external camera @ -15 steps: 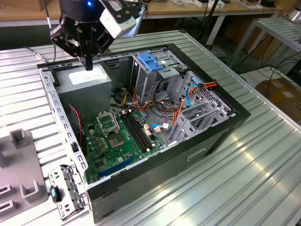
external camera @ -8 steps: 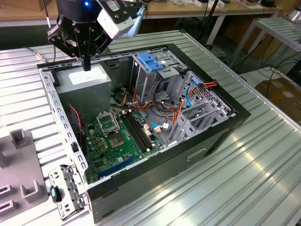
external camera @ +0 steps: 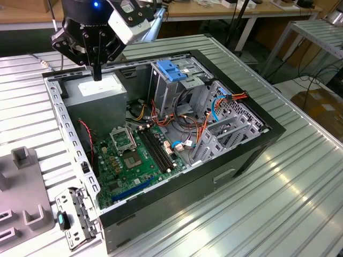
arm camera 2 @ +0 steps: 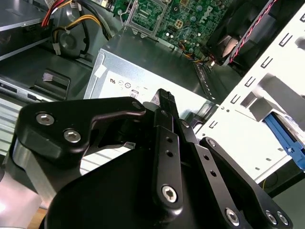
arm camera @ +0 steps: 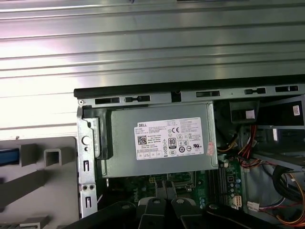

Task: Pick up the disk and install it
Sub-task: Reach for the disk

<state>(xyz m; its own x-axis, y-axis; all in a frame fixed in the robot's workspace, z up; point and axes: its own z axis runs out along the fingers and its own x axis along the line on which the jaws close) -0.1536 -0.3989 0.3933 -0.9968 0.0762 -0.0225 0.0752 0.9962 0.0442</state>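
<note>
My gripper (external camera: 97, 74) hangs over the back corner of the open computer case (external camera: 252, 150), on the exterior view's left. Its black fingers (arm camera 2: 166, 102) are pressed together into a single tip with nothing between them. That tip sits just above the grey power-supply box (external camera: 99, 92) with the white sticker (arm camera: 170, 139). The disk is partly in view. The cropped blue edge (arm camera: 8, 156) of its caddy shows by the grey fixture (arm camera: 45, 167).
A bare blue bracket (external camera: 170, 69) sits on top of the drive cage (external camera: 179, 91). The motherboard (external camera: 134, 155) and loose cables (external camera: 214, 107) fill the case floor. The grey fixture (external camera: 24, 187) stands on the ribbed metal table (external camera: 300, 176) at the exterior view's left.
</note>
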